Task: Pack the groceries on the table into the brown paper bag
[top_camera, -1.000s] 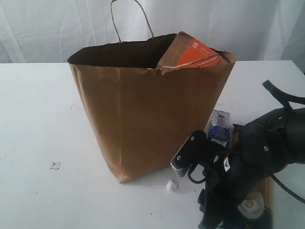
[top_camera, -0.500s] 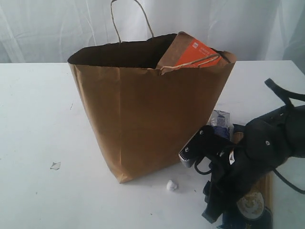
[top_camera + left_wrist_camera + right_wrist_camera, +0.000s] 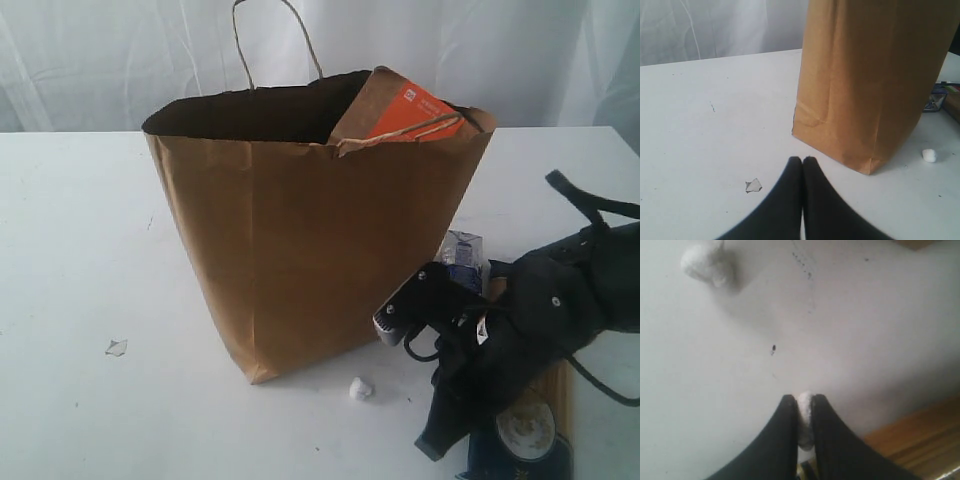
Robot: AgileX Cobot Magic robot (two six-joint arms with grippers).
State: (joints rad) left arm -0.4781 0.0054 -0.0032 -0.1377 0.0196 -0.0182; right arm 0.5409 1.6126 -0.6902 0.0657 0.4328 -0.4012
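Right gripper (image 3: 805, 400): fingers nearly together on a white sliver (image 3: 805, 421), low over the table (image 3: 850, 315); we could not tell what the sliver belonged to.
Left gripper (image 3: 802, 161): fingers pressed together, empty, near the brown paper bag (image 3: 300, 240).
Risk: we judged so thin a pinch likely to slip or tear on lifting.
Long spaghetti pack (image 3: 528, 432): flat on the table, largely covered by the arm.
Small blue-white carton (image 3: 462, 250): beside the bag, half hidden.
Brown pouch with orange label (image 3: 405, 108): leaning out at the bag's rim, where a long pack could catch.
Bag interior: dark, contents unseen.

Paper bag (image 3: 300, 250) in exterior, left-wrist views
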